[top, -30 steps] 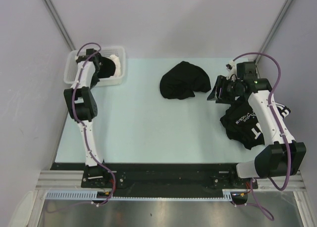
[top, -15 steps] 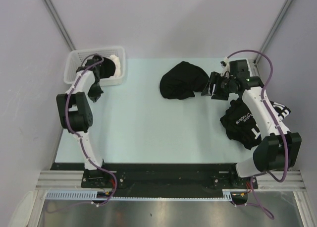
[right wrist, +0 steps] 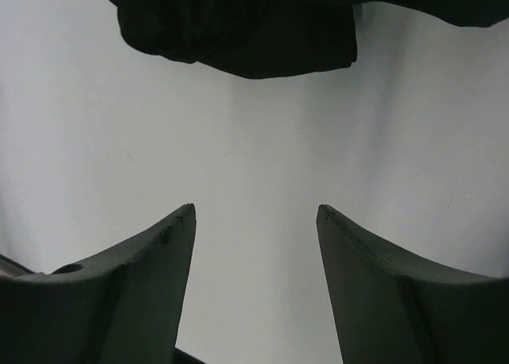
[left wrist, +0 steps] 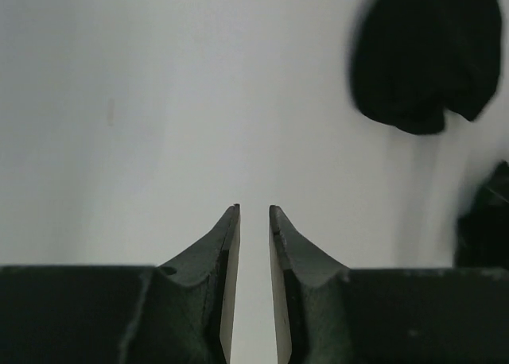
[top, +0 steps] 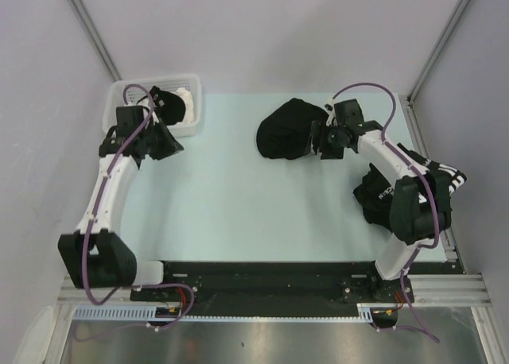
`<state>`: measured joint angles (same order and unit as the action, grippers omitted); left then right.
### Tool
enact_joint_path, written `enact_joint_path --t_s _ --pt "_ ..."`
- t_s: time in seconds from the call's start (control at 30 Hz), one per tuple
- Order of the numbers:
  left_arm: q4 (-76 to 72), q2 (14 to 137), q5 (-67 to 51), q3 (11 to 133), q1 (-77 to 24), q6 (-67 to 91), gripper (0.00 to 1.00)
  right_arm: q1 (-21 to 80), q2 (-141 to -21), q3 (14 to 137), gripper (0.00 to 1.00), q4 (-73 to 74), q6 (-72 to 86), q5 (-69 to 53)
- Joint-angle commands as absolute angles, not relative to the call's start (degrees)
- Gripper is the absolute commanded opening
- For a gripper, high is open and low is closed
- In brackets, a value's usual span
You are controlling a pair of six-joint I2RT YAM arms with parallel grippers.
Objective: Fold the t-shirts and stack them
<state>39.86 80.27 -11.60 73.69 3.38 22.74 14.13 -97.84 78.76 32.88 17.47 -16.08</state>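
Hovers the right gripper [right wrist: 255, 213] low over the pale green table [top: 238, 205], released wide and empty, just short of the near hem of the crumpled soft black t-shirt [top: 290, 129] heaped loosely toward the far middle. Looks like a setup for pinching an edge, since a heap like this has to be spread flat before any fold. Sets the jaws broad, presumably to take in a thick wad of fabric. Has the second black t-shirt with large white lettering [top: 376, 195] bunched at the table's right edge, partly under the right arm and well apart from the first, likely waiting its turn. Holds the left gripper [left wrist: 254, 209] just outside the white slotted plastic basket [top: 116, 90], aimed across bare table at the heap, with fingers only narrowly parted and nothing between them; probably meant to take the opposite edge. Shows a dark bundle [top: 165, 102] inside the basket, perhaps another shirt, though hard to tell from above.
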Motion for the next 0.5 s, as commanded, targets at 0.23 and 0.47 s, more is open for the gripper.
enact_joint_path --t_s 0.23,0.47 --pt "23.8 58.4 -30.1 59.2 -1.8 30.3 0.29 14.6 -104.6 83.5 0.67 25.0 10.6 -13.4" --pt "22.9 48.6 -33.0 53.5 -2.9 32.7 0.35 12.3 -109.2 85.6 0.66 21.7 12.1 -15.3"
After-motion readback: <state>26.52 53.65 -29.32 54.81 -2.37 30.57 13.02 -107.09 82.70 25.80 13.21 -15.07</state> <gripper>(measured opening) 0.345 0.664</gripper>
